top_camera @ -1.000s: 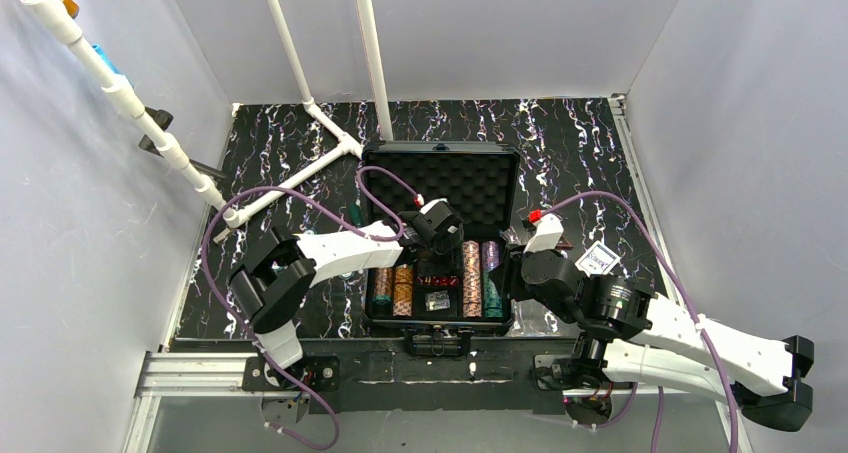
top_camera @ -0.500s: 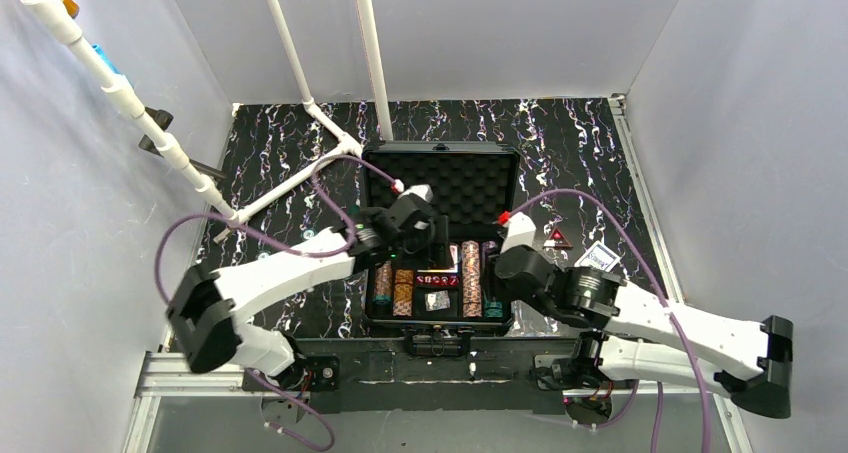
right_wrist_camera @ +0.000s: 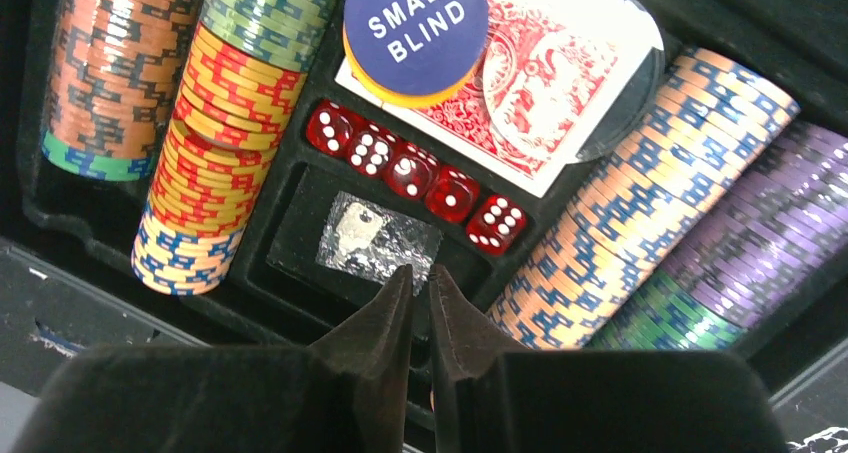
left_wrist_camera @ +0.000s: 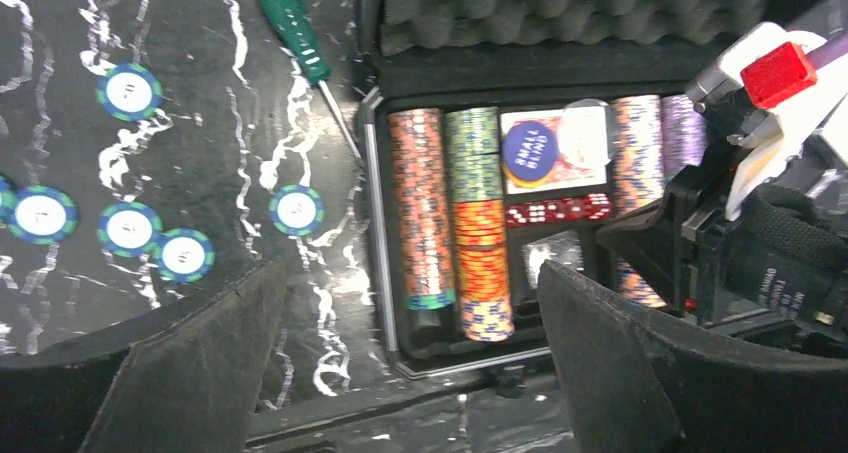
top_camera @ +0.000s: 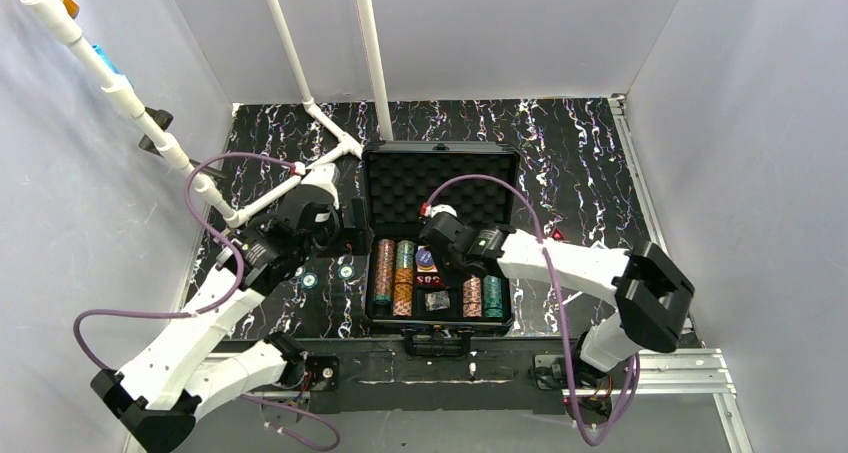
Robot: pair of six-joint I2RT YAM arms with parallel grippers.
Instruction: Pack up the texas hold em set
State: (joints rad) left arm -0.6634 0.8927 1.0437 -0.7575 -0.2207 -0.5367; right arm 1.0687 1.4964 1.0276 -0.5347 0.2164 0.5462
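Two arms work one open black case [top_camera: 440, 178], which sits mid-table with its foam lid propped up on the far side and its tray nearly full. Left gripper [left_wrist_camera: 410, 278] hangs by the case's left edge, jaws spread wide, nothing in them. Right gripper [right_wrist_camera: 420, 273] hovers over the tray, fingers pinched almost together on empty air, just above a scrap of silver foil [right_wrist_camera: 378, 241]. Chip rows [left_wrist_camera: 425, 203] run near-to-far, and the card deck [right_wrist_camera: 520, 83] sits under the SMALL BLIND button [right_wrist_camera: 415, 23]. Now the key: loose blue-rimmed chips [left_wrist_camera: 130, 228] lie flat on the table, off to the side of the left gripper away from the case, so the left arm looks the nearer one. Five red dice [right_wrist_camera: 410, 173] are already home.
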